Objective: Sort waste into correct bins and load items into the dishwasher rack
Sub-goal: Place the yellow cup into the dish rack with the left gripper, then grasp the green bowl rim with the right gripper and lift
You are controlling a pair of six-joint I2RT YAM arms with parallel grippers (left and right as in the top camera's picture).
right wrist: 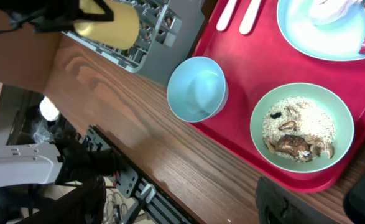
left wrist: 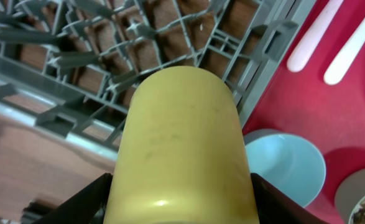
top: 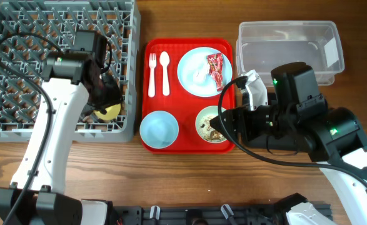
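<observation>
1. Overhead: the left claw [top: 106, 105] is holding the yellow cup [top: 111, 112] over the near right corner of the dishwasher rack [top: 20, 128]. The rack is sitting just beside the red tray [top: 186, 105] on the table [top: 189, 181].
2. Left wrist: dark fingers [left wrist: 89, 199] are pinching the cup's opposite sides above the rack's pegs. The cup is looking like smooth, stiff, light plastic, so it is probably apt to slip. A mid-wall grip is suiting it.
3. Right wrist: the right claw [right wrist: 182, 208] is hanging spread and empty near the mint-green bowl [right wrist: 301, 127] of food scraps [right wrist: 291, 143]. That bowl is likely wanting a rim grip, kept level.
</observation>
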